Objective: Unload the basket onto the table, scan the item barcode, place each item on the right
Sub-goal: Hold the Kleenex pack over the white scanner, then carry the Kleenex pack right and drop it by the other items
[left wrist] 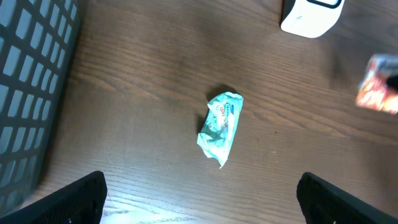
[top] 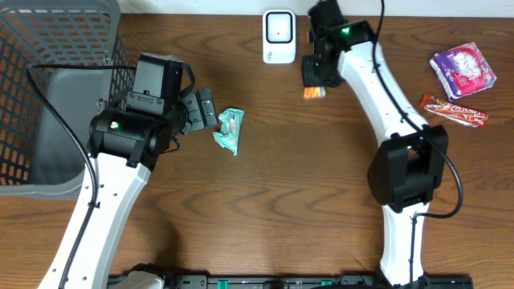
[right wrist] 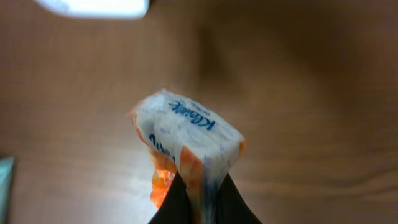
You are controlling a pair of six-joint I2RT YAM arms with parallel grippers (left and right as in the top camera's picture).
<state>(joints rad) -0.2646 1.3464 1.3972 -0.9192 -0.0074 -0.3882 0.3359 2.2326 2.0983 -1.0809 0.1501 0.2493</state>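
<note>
wood surface (top: 305, 177): tissue pack (right wrist: 186, 134) pinched in the closed right end effector (right wrist: 196, 186), just right of scanner (top: 279, 36); left end effector (left wrist: 211, 202) wide over teal packet (left wrist: 219, 127), farther from scanner.

The grey basket (top: 48, 96) is filling the back left corner of the desk (top: 273, 201), its mesh wall standing just beside the left arm. The left gripper (left wrist: 200, 198) is hanging with jaws spread wide. The teal packet (left wrist: 221, 127) is lying in the lane ahead of them, bare wood all round it. The white scanner (top: 279, 36) is standing at the far edge. The right gripper (top: 315, 80), pinching a tissue pack (right wrist: 186, 134), is crowding the gap just right of it, seemingly without touching. A purple packet (top: 463, 71) and a red bar (top: 454, 111) are occupying the far right. The front middle is lying open.
</note>
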